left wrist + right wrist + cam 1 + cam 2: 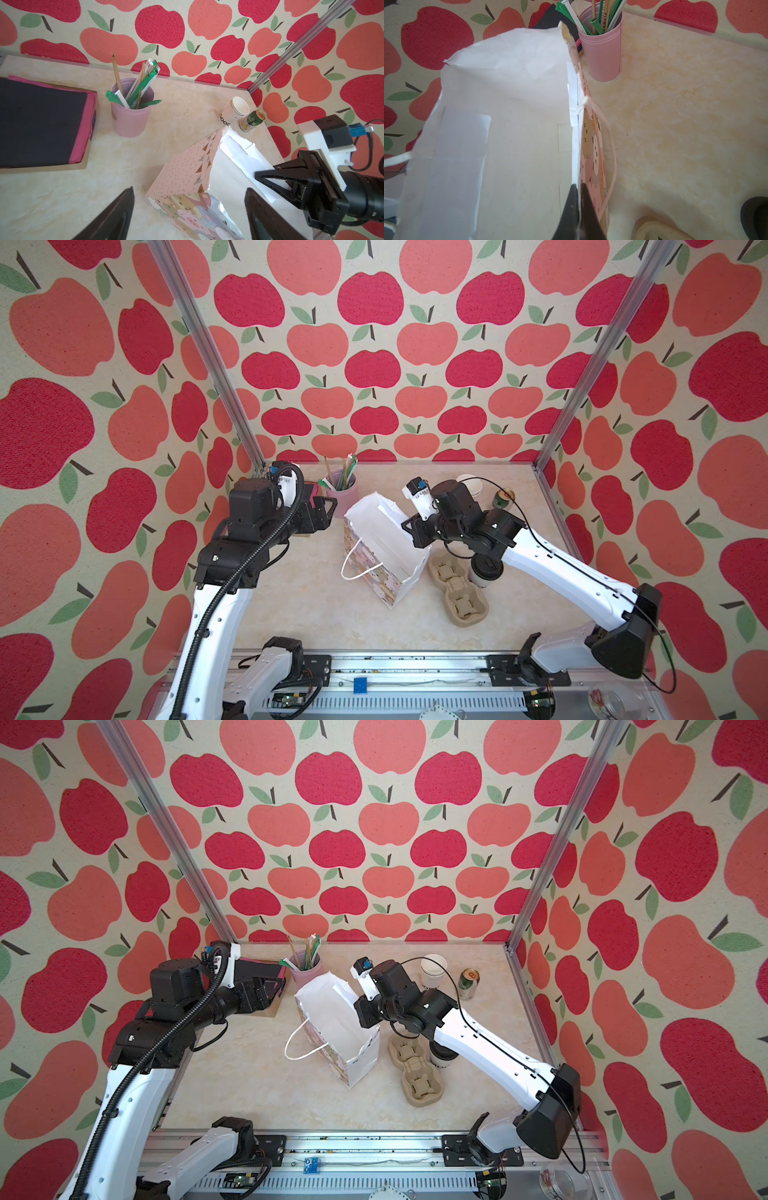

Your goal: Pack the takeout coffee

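In both top views one takeout coffee (484, 570) (440, 1054) stands upright on the desk. Its long axis is vertical, its black lid is up, and the dark lettering low on its side faces the near edge. It sits toward the right edge, just beside the single pulp carrier (457, 593), and is half hidden under the right arm. One paper bag (384, 539) stands mid-desk with its mouth open. The right pincer (415, 533) is pressed together on the bag's rim. The left pincer (330, 510) is spread and stands apart from the bag, on its left. One stack of white cups (433, 971) and one green can (468, 984) occupy the far right corner. One pink cup (345, 499) of straws stands by the far edge.

In the left wrist view, the left pincer (189, 189) gapes wide and grips nothing. Ahead of it, the right pincer (268, 178) pinches the bag's white inner rim. One tray (41, 169) of dark napkins lies beside the pink cup. The coffee is out of sight.

In the right wrist view, both fingers (586, 207) are closed on the bag's edge. A dark round shape at the frame border is too cropped to name.
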